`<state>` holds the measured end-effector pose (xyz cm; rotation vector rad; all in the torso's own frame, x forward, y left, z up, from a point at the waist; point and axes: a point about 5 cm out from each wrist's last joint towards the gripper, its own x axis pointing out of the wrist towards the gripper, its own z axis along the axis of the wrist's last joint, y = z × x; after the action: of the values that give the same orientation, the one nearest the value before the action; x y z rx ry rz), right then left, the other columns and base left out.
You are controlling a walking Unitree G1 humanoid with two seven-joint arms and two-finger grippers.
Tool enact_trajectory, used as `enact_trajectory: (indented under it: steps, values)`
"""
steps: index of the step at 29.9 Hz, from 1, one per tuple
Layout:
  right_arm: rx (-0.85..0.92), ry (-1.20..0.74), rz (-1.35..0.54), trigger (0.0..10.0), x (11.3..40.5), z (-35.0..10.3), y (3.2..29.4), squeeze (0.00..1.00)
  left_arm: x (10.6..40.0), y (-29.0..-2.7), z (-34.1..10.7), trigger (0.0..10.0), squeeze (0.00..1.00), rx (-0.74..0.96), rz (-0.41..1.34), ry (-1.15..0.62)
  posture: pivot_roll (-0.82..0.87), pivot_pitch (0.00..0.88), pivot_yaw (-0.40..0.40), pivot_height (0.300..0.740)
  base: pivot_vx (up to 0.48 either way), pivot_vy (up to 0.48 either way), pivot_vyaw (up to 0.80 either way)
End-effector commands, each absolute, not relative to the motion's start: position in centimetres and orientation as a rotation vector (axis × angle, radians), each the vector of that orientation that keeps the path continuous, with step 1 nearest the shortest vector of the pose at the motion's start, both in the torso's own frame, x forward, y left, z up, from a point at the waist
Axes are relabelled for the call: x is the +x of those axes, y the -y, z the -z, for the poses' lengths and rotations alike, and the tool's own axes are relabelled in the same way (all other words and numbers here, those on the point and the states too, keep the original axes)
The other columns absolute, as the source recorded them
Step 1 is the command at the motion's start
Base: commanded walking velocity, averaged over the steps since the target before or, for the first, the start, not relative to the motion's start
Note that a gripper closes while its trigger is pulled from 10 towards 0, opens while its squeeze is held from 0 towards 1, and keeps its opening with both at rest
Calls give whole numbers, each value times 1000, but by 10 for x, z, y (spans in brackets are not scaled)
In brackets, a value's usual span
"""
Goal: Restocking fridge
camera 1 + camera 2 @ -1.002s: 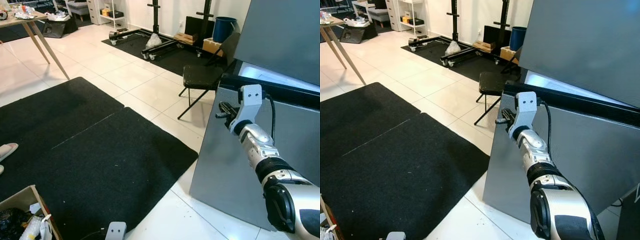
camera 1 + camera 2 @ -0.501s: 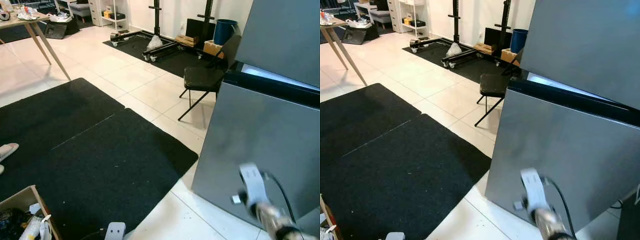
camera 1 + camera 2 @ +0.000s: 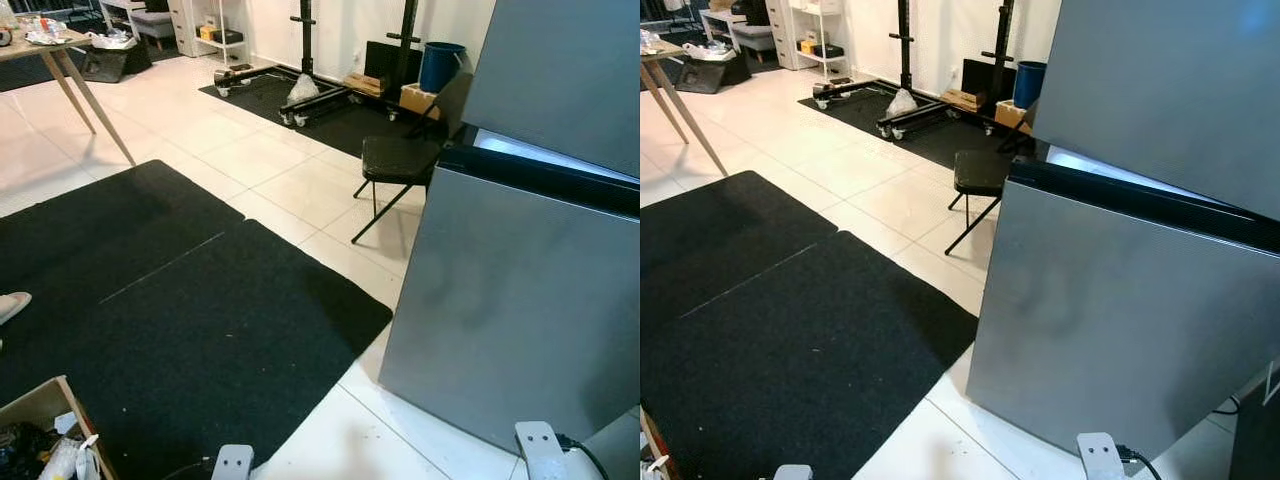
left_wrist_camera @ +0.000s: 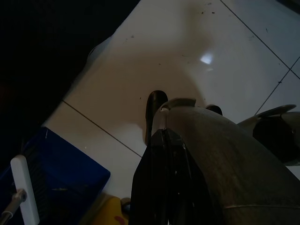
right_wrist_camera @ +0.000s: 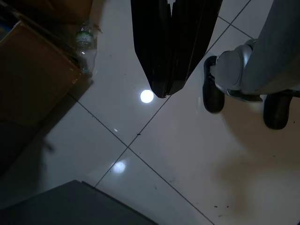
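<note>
**Fridge door ajar, both arms hanging low**

While the tall grey metal fridge [image 3: 520, 300] stands at about 3 o'clock with its lower door swung out a bit and a bright strip of light showing in the gap above it, nothing is touching it. A black folding chair [image 3: 400, 160] sits just beyond the fridge's far corner, near 1 o'clock. Big black floor mats [image 3: 170, 300] cover the white tile floor [image 3: 260, 160] from 9 to 12 o'clock, and an open cardboard box [image 3: 45, 435] of stuff sits down at 8 o'clock.

Right end effector [image 5: 163, 91] hangs pointing at the floor, fingers pressed together, holding nothing; a clear plastic bottle [image 5: 85, 44] lies on the tile beside a brown cardboard box [image 5: 33, 70]. Left end effector [image 4: 164, 140] also hangs low over the tile, fingers together, next to a blue dustpan with a brush.
</note>
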<state>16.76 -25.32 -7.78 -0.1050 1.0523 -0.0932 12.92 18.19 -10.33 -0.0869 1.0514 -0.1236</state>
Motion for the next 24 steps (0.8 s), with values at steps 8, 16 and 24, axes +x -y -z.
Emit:
enact_trajectory:
  steps: [8,16,24]
  values:
    - [-111,-1034,83,10000,172,75,253,0,117,-182,107,10000,0,-72,148,-1105,2,0,-66,740,230,0,0]
    - [-108,-1026,71,10000,175,75,250,0,118,-182,107,10000,0,-70,154,-1103,0,0,-60,740,380,0,0]
    - [-102,-1003,68,10000,182,72,249,0,119,-183,107,10000,0,-67,160,-1102,-4,0,-58,740,389,0,0]
